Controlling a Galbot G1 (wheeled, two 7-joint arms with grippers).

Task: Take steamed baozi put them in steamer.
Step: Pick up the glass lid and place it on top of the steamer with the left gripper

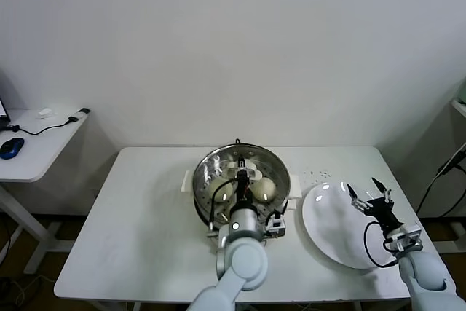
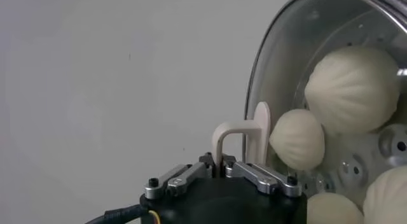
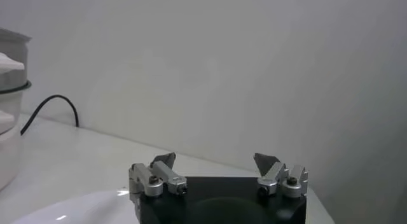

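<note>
The steamer [image 1: 206, 159] stands mid-table, a shiny steel pot on a white base. Several cream-white baozi [image 1: 220, 191] lie inside it. In the left wrist view they show through glass [image 2: 353, 88]. My left gripper [image 1: 246, 182] is over the pot, shut on the white handle [image 2: 245, 133] of the round glass lid [image 2: 286, 53], which lies over the steamer's mouth. I cannot tell whether the lid rests on the rim. My right gripper [image 1: 370, 194] is open and empty, just above the flat white plate [image 1: 331, 231]. No baozi show on the plate.
The white table [image 1: 131, 216] has its front edge near my body. A side desk [image 1: 33, 147] with a blue mouse [image 1: 11, 148] stands far left. The steamer's black cord [image 3: 51, 107] is at the back of the steamer.
</note>
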